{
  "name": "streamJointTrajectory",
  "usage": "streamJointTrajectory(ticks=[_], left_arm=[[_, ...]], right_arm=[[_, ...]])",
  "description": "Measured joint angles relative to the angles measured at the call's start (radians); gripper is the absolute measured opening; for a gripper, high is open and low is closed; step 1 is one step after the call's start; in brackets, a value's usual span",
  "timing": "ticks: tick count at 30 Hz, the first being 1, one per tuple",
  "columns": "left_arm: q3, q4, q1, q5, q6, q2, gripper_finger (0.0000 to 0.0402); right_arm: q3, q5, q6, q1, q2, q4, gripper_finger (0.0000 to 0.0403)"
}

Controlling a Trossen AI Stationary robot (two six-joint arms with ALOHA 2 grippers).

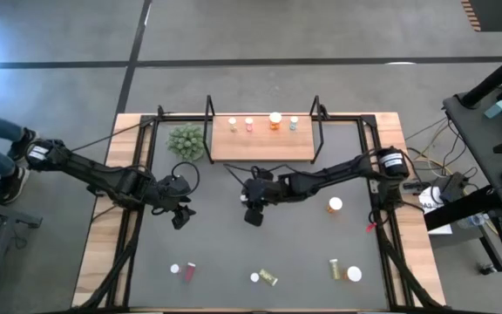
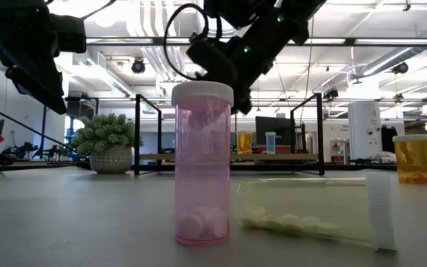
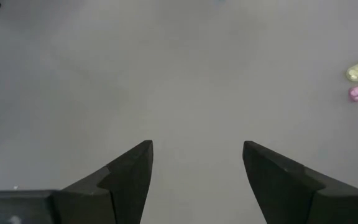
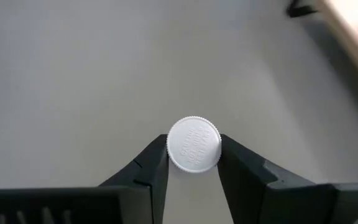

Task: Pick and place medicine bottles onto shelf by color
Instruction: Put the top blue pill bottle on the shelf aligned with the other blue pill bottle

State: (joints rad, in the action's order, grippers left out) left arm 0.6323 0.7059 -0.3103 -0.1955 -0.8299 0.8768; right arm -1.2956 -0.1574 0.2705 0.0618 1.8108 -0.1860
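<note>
The wooden shelf (image 1: 262, 144) stands at the table's far side with several small bottles on it, among them an orange one (image 1: 274, 120). My right gripper (image 1: 253, 215) is over the mat's middle, shut on a white-capped medicine bottle (image 4: 194, 143). Only the cap shows, and the body's colour is hidden. My left gripper (image 1: 181, 215) hangs open and empty over the mat's left part, and its fingers (image 3: 129, 171) show bare mat between them. On the mat stand an orange bottle (image 1: 335, 205) and a pink one (image 1: 190, 271). Two yellow-green bottles lie on their sides. My right gripper pinches the bottle's round white cap (image 4: 178, 149) between its two fingers, one on each side of the rim. The fingers come from above, pointing down. The bottle is upright below them. I cannot tell whether its base is on the mat.
A spiky green plant (image 1: 186, 139) stands left of the shelf. The shelf's black frame uprights (image 1: 318, 113) rise at both short ends. In the low view the pink bottle (image 2: 202, 167) and the lying yellow-green one (image 2: 310, 211) are near the front edge.
</note>
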Motion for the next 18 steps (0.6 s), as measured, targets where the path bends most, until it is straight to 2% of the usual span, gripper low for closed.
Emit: streamJointTrajectory(ticks=[7, 12, 18], left_arm=[[0.0, -0.001, 0.0, 0.0, 0.0, 0.0, 0.0233], [0.0, -0.002, 0.0, -0.014, -0.001, 0.0, 0.0233], [0.0, -0.012, 0.002, -0.077, 0.0, 0.0, 0.0233]], right_arm=[[0.0, -0.017, -0.022, -0.093, -0.099, -0.133, 0.0113], [0.0, -0.137, -0.006, -0.182, -0.169, -0.242, 0.0119], [0.024, -0.275, 0.14, -0.287, -0.217, -0.296, 0.0116]])
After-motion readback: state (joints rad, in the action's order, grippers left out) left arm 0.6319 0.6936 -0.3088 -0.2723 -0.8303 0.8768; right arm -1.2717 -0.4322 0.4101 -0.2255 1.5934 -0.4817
